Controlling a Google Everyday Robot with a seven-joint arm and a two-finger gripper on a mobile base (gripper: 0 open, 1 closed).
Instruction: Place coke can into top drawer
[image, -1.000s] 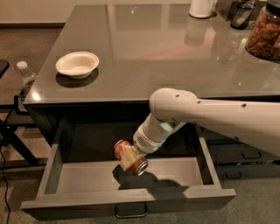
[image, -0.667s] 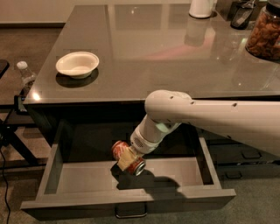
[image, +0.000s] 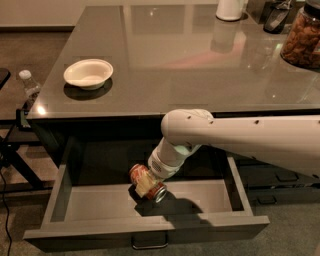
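The top drawer (image: 100, 204) is pulled open below the table, with a pale grey inside and a metal bar handle (image: 149, 244) on its front. My gripper (image: 148, 184) reaches down into the drawer and is shut on the coke can (image: 148, 183). The red can lies tilted on its side, its silver end toward the front right, low over the drawer floor near the middle. I cannot tell if it touches the floor.
A white bowl (image: 88, 73) sits on the glass table top (image: 190, 60) at the left. A white container (image: 230, 9) and a jar of snacks (image: 303, 36) stand at the back right. A plastic bottle (image: 29, 86) is left of the table. Dark drawers (image: 280, 180) are at the right.
My arm has shifted slightly left with the can in the gripper; the can stays low inside the drawer.
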